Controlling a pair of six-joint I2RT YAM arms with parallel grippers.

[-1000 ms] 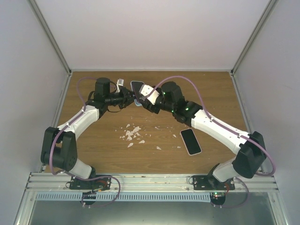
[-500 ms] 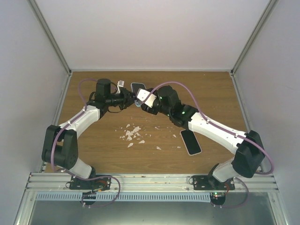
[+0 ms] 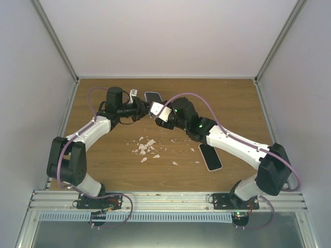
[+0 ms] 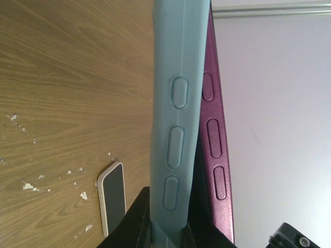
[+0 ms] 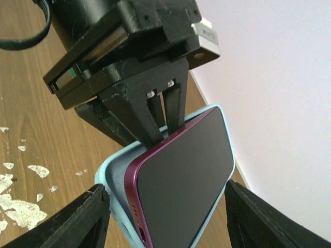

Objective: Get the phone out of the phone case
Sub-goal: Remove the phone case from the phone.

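My left gripper (image 3: 143, 109) is shut on the edge of a light blue phone case (image 4: 178, 103) and holds it on edge above the far middle of the table. A magenta phone (image 4: 214, 129) with a dark screen (image 5: 186, 175) is tilted partly out of the case (image 5: 110, 181), one long side lifted away. In the right wrist view the left gripper's fingers (image 5: 166, 111) clamp the case's far rim. My right gripper (image 5: 165, 222) is open, one finger on each side of the phone, not touching it. The phone and case show in the top view (image 3: 151, 96) between the two grippers.
A second phone (image 3: 210, 156) with a white rim lies flat on the table at the right; it also shows in the left wrist view (image 4: 112, 199). White scraps (image 3: 146, 147) are scattered mid-table. Enclosure walls stand close behind and at both sides.
My right gripper has moved down a little and turned slightly. The left arm holds the case almost still.
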